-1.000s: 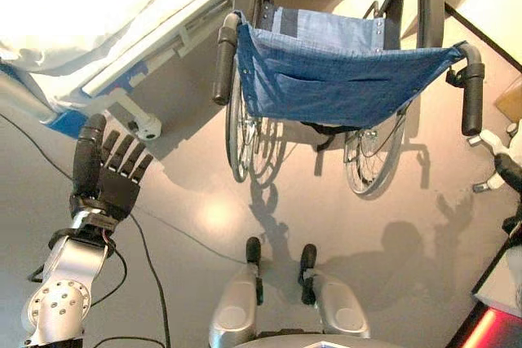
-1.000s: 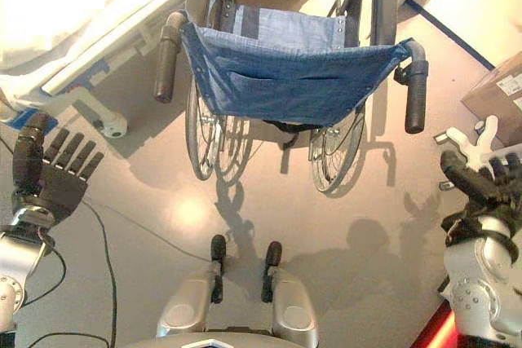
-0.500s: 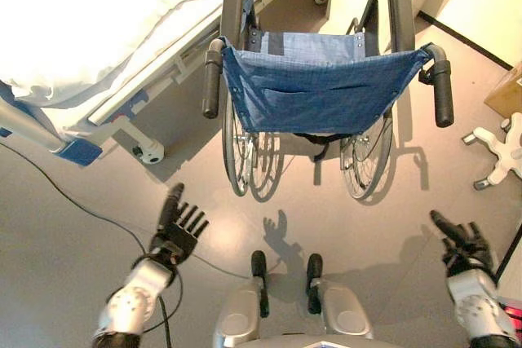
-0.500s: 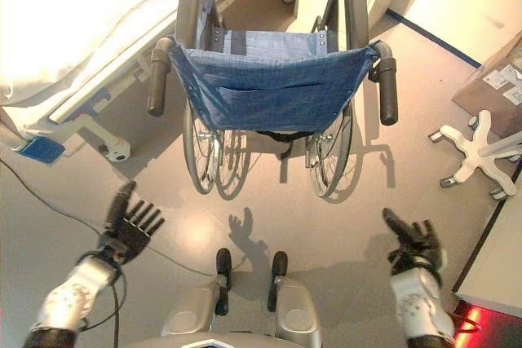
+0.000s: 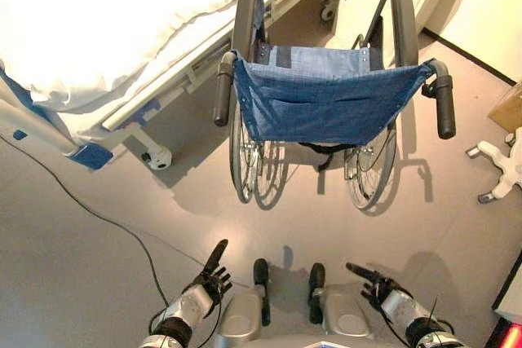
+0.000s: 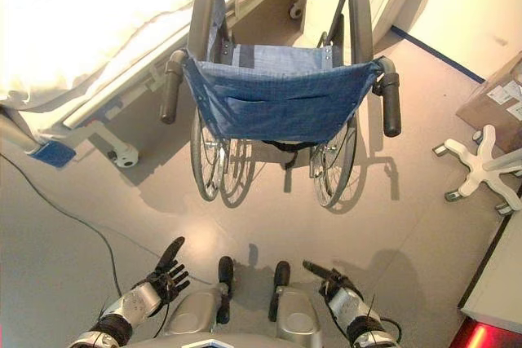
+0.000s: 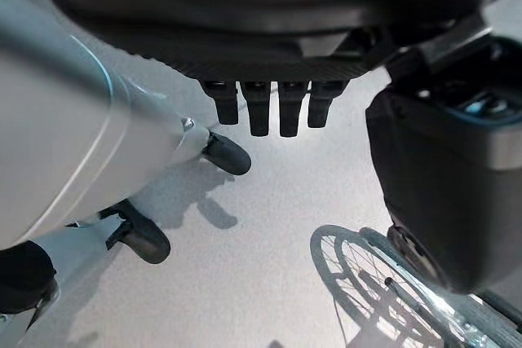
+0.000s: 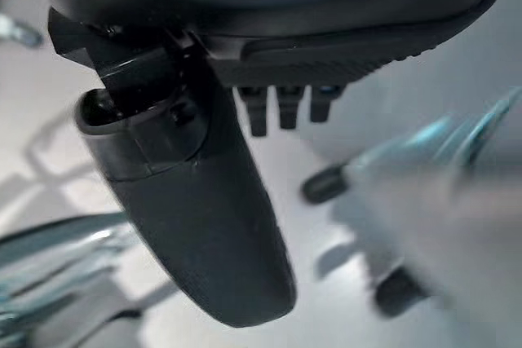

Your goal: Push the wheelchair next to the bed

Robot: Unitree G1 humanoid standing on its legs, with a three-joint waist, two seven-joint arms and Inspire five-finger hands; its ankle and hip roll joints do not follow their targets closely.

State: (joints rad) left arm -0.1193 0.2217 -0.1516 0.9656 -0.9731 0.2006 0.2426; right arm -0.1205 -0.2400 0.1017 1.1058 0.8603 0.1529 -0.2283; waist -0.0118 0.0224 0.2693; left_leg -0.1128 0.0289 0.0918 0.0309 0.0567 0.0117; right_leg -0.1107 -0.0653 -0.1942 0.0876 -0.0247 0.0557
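Grey floor (image 5: 73,266) carries the wheelchair (image 5: 326,103) just beside the bed (image 5: 106,38), well apart from me. Low down, my left robot hand (image 5: 210,279) and right robot hand (image 5: 373,283) hang open, holding nothing.

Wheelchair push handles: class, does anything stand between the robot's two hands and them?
Nothing visible does. Bare floor lies between the open left hand and right hand, both low and near, and the wheelchair parked beside the bed.

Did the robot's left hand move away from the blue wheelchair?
Yes. The left robot hand has dropped low and close to the robot, farther from the blue fabric wheelchair beside the white bed than a second ago.
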